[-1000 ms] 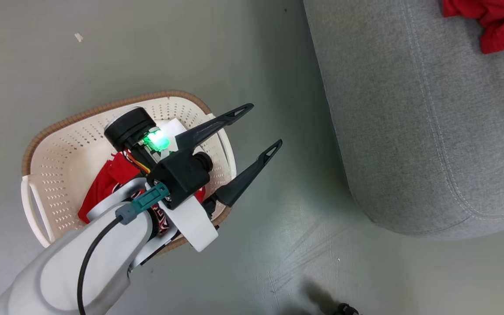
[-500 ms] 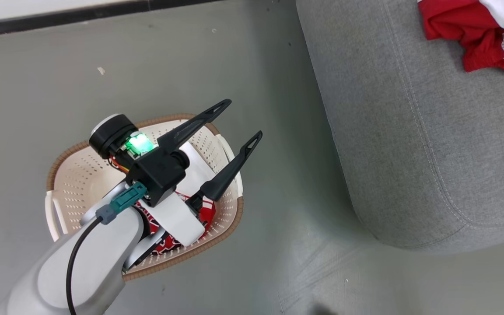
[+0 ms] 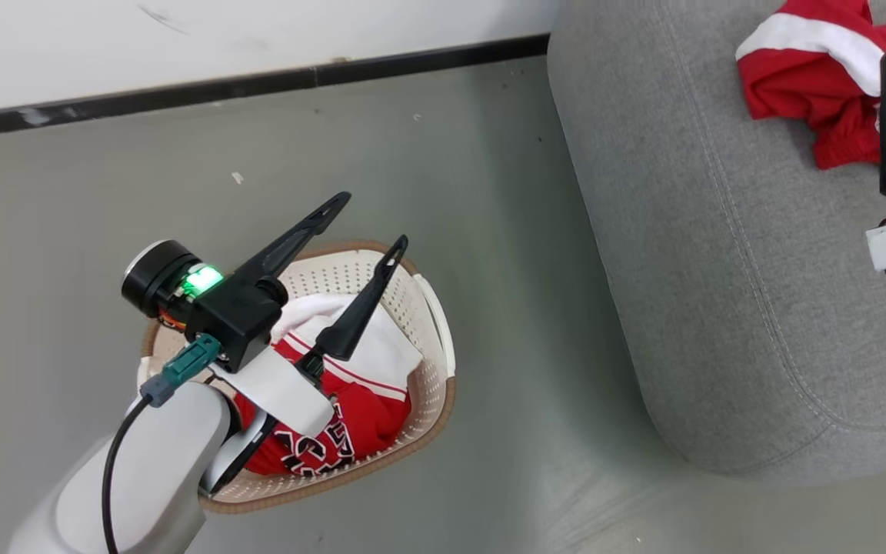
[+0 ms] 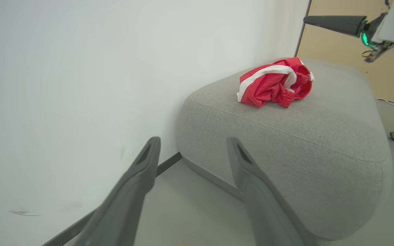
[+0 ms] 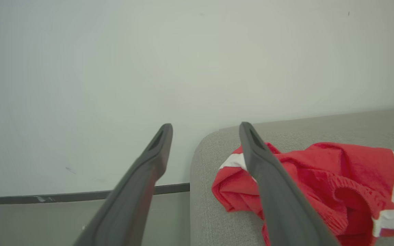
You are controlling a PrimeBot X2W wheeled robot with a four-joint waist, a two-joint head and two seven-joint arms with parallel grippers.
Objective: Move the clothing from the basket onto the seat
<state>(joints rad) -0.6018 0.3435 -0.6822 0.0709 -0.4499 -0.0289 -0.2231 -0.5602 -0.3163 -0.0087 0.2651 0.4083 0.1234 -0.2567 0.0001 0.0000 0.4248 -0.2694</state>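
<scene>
Above the basket [image 3: 429, 431], the left claw [image 3: 372, 221] hangs with its fingers wide apart, holding nothing, and it's aimed out at the wall [image 3: 258, 38], not down. The lettered red jersey [image 3: 358, 412] lies bunched inside the basket. Another red garment [image 3: 812, 100] sits on the seat [image 3: 720, 269], where the right claw [image 5: 206, 127] hovers, spread and empty too. The danger: a shallow dive pinches one loose fold, or a finger snags the perforated side and drags the basket along.

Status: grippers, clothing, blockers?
Jaws open, empty: left gripper above basket, right gripper over seat. One red garment on seat, lettered jersey in basket. Path unobstructed.
</scene>
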